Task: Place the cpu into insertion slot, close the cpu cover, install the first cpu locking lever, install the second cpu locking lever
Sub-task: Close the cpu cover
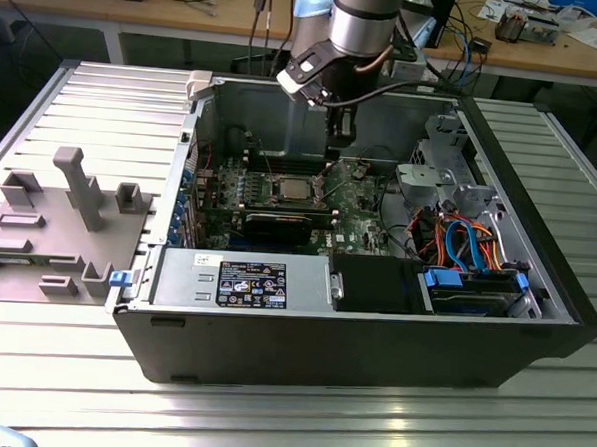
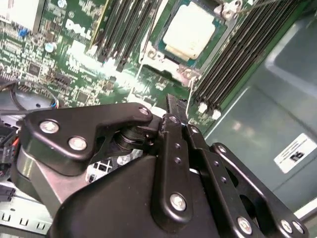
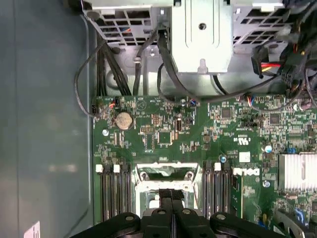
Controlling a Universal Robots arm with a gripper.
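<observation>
Hanging inside the open computer case (image 1: pixel 372 358), the claw (image 1: pixel 340 146) has free air above the motherboard (image 1: pixel 360 202), with case walls all round and the drive cage (image 1: pixel 426 180) at its three o'clock in the exterior view. The case rests on a ribbed metal tabletop (image 1: pixel 269 412). The claw's fingers (image 3: pixel 167 208) are pressed together, pinching nothing. The cpu (image 1: pixel 290 190) sits in its socket at the claw's seven o'clock, and the cpu cover (image 2: pixel 185 73) frames it.
</observation>
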